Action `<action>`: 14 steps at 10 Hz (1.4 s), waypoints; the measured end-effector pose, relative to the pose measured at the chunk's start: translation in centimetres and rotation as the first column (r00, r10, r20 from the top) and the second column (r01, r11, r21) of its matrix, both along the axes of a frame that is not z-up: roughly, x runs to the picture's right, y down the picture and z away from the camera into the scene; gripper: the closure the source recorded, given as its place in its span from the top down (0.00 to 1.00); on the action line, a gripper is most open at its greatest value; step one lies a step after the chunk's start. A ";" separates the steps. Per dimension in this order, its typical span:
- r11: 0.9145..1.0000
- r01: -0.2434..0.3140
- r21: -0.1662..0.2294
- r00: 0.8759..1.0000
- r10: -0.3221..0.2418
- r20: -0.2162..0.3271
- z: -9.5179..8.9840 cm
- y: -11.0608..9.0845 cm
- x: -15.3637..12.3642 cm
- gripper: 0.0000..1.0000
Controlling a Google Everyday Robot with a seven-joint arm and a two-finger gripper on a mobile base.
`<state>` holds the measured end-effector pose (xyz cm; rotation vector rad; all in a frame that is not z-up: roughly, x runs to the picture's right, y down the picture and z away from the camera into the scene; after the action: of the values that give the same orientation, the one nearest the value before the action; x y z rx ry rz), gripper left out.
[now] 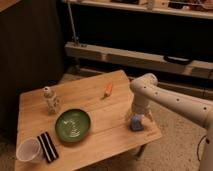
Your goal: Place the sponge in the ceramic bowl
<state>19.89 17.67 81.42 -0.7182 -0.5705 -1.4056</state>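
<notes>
The sponge (136, 123), a small blue-grey pad, lies near the right front edge of the wooden table (100, 107). My gripper (136, 117) points straight down from the white arm and sits right on top of the sponge, open, with the pad at its tips. The ceramic bowl (73, 125), a shallow dark green dish with pale marks inside, rests on the table well to the left of the sponge, with nothing in it.
A clear plastic cup (28, 150) and a black block with white stripes (47, 146) sit at the front left corner. A small pale bottle (51, 100) stands behind the bowl. An orange object (109, 89) lies near the far edge. Shelving runs behind the table.
</notes>
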 end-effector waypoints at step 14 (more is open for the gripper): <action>1.000 0.012 0.009 0.999 -0.013 0.046 0.0 -0.8 1.4 0.80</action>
<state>21.29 16.90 81.47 -0.6851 -0.5965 -1.4383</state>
